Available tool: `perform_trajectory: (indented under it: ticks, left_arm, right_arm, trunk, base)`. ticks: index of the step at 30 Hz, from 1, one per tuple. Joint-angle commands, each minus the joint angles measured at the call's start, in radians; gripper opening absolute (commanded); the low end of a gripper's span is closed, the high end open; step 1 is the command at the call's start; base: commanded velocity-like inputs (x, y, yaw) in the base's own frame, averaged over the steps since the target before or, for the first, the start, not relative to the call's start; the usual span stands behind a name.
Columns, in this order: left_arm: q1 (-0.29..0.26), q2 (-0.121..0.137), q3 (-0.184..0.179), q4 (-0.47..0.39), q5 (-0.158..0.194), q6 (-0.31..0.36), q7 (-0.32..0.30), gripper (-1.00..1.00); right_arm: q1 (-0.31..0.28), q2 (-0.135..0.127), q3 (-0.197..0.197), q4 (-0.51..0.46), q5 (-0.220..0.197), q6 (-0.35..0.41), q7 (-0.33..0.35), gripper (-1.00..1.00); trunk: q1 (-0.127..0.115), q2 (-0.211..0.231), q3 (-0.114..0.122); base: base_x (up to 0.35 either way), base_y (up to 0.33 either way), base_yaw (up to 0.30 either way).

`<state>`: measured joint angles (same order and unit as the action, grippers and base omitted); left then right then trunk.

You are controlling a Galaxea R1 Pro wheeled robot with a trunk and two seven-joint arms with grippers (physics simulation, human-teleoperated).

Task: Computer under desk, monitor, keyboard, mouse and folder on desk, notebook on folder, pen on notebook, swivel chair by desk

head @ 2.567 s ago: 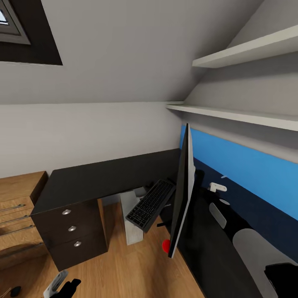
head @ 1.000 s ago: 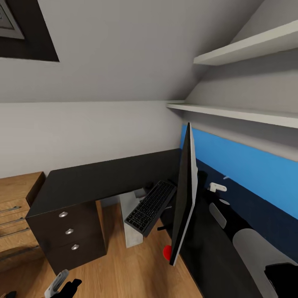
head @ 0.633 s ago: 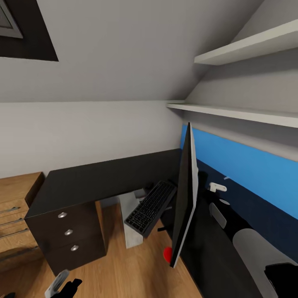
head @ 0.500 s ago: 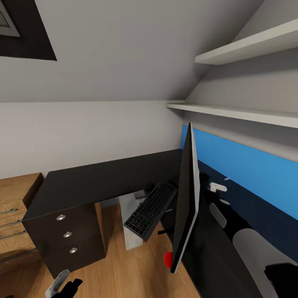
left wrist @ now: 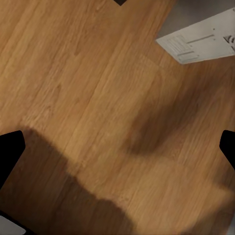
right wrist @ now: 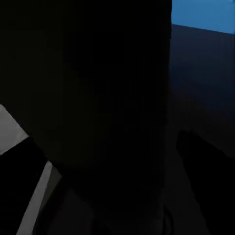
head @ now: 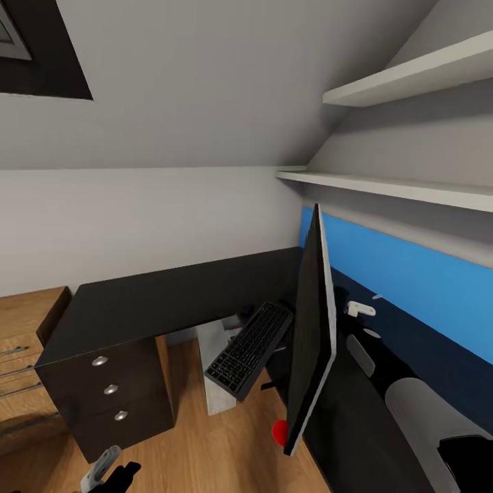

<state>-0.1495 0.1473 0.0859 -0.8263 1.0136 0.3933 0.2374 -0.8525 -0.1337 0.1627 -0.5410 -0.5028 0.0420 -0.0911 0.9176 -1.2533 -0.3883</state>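
The black monitor (head: 311, 329) stands nearly edge-on and tilted over the front edge of the black desk (head: 171, 294), its red dot (head: 279, 431) low beside it. My right arm (head: 424, 411) reaches in behind it; in the right wrist view the monitor's dark bulk (right wrist: 98, 122) sits between my fingers (right wrist: 205, 186), so the right gripper looks shut on it. The dark keyboard (head: 250, 349) lies tilted just left of the screen, past the desk edge. The pale computer (head: 216, 373) stands under the desk. My left gripper (head: 109, 472) hangs open over the wood floor (left wrist: 98, 98), with the computer (left wrist: 200, 41) near it.
A black drawer unit (head: 109, 390) with three round knobs closes the desk's left end, and a light-wood drawer unit (head: 20, 329) stands beyond it. A blue back panel (head: 411, 281) and two white wall shelves (head: 383, 185) run along the right under the sloped ceiling.
The monitor has turned a little, showing more of its screen face, and its lower corner sits lower. The camera has shifted slightly, so the desk and drawers slid left.
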Motion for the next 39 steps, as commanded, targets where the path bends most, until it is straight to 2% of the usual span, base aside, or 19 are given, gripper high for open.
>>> perform_trajectory:
  ticks: [1,16,24,34,39]
  left_arm:
    - [0.000,0.000,0.001,-0.002,0.010,0.004,0.008,1.00]
    - [0.000,-0.001,0.000,-0.002,0.010,0.004,0.006,1.00]
    - [-0.001,-0.003,0.001,-0.004,0.011,0.005,0.011,1.00]
    - [-0.001,-0.003,0.000,-0.014,0.011,0.004,0.003,1.00]
    - [-0.001,-0.003,0.000,-0.015,0.010,0.003,0.004,1.00]
  right_arm:
    - [0.000,-0.001,0.008,-0.002,-0.010,0.004,-0.009,-1.00]
    - [0.000,-0.002,0.004,-0.009,-0.010,-0.002,-0.007,-1.00]
    - [0.001,-0.003,0.002,-0.080,-0.009,0.006,-0.009,-1.00]
    - [0.001,-0.004,0.001,-0.081,-0.009,0.005,-0.009,-1.00]
    - [0.002,-0.013,0.001,-0.098,-0.009,0.001,-0.009,-1.00]
  trunk:
    - [0.000,-0.001,-0.001]
    - [0.000,-0.001,-0.001]
    - [-0.004,0.006,0.002]
    - [-0.004,0.006,0.002]
    - [-0.004,0.006,0.002]
  base:
    - [0.001,0.000,0.000]
    - [0.000,0.000,0.000]
    - [0.000,0.000,0.000]
    - [0.000,0.000,0.000]
    - [0.000,0.000,0.000]
